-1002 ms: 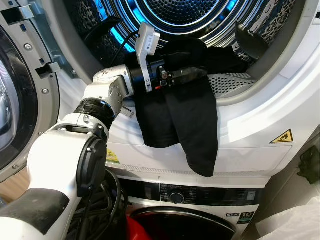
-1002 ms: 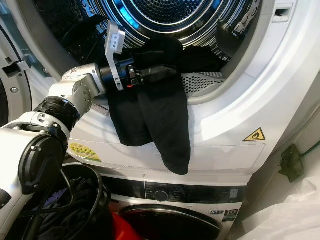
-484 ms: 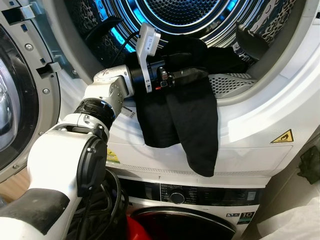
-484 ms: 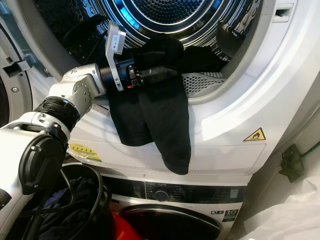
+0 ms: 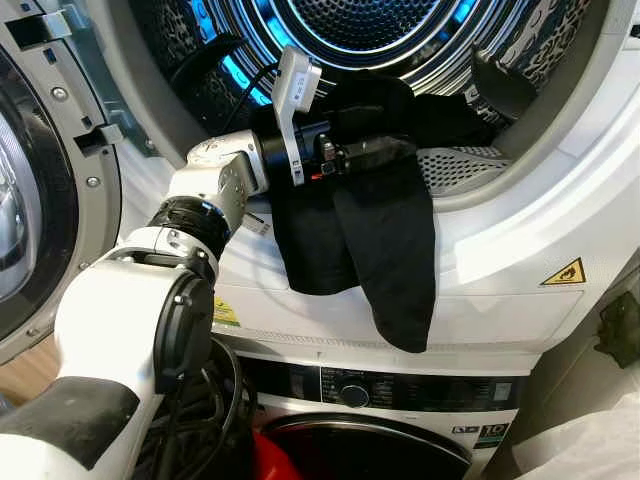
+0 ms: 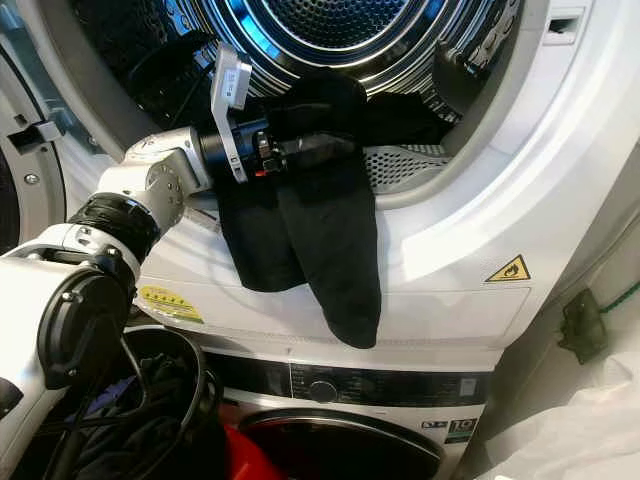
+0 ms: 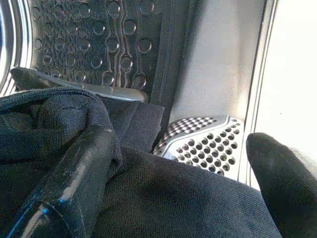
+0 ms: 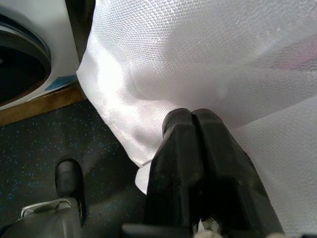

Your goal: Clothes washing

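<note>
While my left gripper [image 5: 385, 152] sits at the lip of the upper machine's round opening, its fingers stand apart, one black finger [image 7: 74, 183] lying on the cloth and the other [image 7: 285, 183] off to the side, so it is spread over the cloth, not clamped on it.

Left to right:
- At 9 o'clock, the grey-rimmed open round door [image 5: 40, 190].
- At 7 o'clock, low down, dark laundry in a basket [image 6: 150, 420].
- Centre: the black cloth garment [image 5: 385, 250], draped over the white door sill [image 5: 500, 250]. Its top bunches just inside the perforated steel drum [image 5: 380, 20]; its long axis runs 12 to 6 o'clock, the tail hanging outside toward the lower machine's black control panel [image 5: 400, 390].
- At 2 o'clock from the gripper, the perforated grey lint-filter plate [image 7: 203, 144].
- At 5 o'clock, white woven fabric [image 8: 198, 59]; my right gripper [image 8: 195, 129] hangs beside it, fingers pressed together, holding nothing that I can see.

Judgement: the left arm is nearer. The garment's bulk lies below and outside the hand, so the hanging tail must clear the sill to go in at 12 o'clock.
</note>
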You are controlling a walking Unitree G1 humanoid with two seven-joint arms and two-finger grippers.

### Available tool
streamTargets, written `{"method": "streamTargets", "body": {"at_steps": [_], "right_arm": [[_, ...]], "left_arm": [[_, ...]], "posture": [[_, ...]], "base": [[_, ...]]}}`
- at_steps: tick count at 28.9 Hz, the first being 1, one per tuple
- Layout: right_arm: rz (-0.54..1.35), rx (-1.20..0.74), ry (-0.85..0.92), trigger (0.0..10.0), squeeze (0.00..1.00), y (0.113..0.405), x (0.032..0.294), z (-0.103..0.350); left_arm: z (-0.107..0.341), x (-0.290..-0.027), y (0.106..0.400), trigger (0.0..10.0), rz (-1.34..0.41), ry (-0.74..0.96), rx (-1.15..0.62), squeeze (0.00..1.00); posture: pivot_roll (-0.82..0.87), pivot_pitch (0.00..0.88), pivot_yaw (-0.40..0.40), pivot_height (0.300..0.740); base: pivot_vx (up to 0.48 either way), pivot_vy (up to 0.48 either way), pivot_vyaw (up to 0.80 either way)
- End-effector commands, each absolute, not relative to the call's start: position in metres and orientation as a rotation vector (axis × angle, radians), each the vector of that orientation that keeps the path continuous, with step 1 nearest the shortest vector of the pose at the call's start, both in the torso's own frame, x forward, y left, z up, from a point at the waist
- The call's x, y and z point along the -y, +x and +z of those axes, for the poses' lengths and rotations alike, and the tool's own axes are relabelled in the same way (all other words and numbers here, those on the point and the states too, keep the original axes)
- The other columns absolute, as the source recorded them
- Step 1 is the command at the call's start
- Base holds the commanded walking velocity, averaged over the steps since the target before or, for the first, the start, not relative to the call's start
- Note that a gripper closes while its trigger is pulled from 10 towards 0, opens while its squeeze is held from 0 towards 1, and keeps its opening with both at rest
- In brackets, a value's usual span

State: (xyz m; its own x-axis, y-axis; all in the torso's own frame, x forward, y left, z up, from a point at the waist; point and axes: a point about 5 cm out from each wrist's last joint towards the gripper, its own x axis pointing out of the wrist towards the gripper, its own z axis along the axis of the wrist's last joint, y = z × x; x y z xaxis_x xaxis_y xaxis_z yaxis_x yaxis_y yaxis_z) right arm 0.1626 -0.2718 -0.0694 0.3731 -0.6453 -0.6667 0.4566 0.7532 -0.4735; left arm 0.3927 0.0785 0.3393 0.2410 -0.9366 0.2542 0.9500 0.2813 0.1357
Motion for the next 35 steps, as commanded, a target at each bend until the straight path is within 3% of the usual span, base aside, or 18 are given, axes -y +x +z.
{"method": "streamTargets", "body": {"at_steps": [1, 35], "right_arm": [[-0.702, -0.947, -0.225, 10.0, 0.00, 0.1656, 0.2691, -0.0690], [-0.693, -0.946, -0.225, 10.0, 0.00, 0.1666, 0.2701, -0.0685]], "left_arm": [[0.3457, -0.0789, 0.3909, 10.0, -1.307, -0.020, 0.326, 1.00], [0.3477, -0.0797, 0.3903, 10.0, -1.314, -0.021, 0.336, 1.00]], "posture": [[0.00, 0.000, 0.132, 0.740], [0.01, 0.000, 0.120, 0.740]], "base": [[0.000, 0.000, 0.00], [0.000, 0.000, 0.00]]}}
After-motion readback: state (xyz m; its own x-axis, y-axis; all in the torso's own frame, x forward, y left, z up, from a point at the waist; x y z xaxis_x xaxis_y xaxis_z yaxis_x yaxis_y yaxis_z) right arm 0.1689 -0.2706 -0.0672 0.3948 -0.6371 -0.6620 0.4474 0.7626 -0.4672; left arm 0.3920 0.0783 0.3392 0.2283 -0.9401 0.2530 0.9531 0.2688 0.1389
